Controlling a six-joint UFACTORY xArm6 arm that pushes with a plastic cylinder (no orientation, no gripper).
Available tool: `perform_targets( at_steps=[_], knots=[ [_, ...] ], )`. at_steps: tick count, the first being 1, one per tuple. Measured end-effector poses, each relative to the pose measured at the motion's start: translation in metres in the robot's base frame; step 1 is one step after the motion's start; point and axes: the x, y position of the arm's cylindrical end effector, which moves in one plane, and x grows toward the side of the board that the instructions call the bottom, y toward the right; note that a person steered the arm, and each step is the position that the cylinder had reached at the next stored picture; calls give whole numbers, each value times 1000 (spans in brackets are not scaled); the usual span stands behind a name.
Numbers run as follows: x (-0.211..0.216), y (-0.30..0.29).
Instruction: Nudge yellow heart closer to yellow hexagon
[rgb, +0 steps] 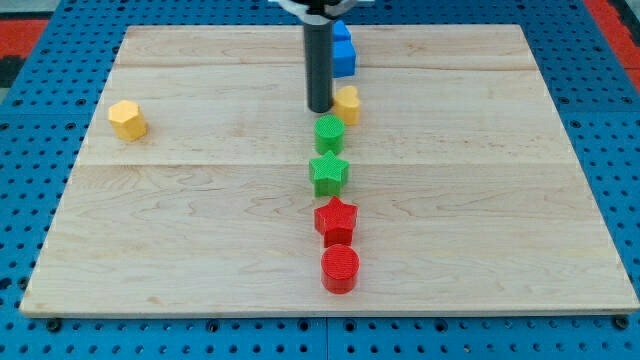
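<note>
my tip (321, 109) sits touching your yellow heart's (348, 104) left side; yellow hexagon (127, 119) well apart, far left.

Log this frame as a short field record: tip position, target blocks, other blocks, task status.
tip: my tip is down on the board, just on the view's left of the yellow heart, close or touching
yellow hexagon: far off at the view's left
column below heart: green cylinder, green star, red star, red cylinder
behind heart: blue block, shape unclear
task status: heart not yet near hexagon; tip is on the hexagon side of the heart
</note>
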Motion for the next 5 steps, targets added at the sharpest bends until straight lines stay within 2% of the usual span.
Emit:
perform_targets(
  at_steps=[1, 3, 4, 5],
  knots=[
    [-2, 67],
    [-36, 34],
    [-51, 102],
    [-18, 147]
  ],
)
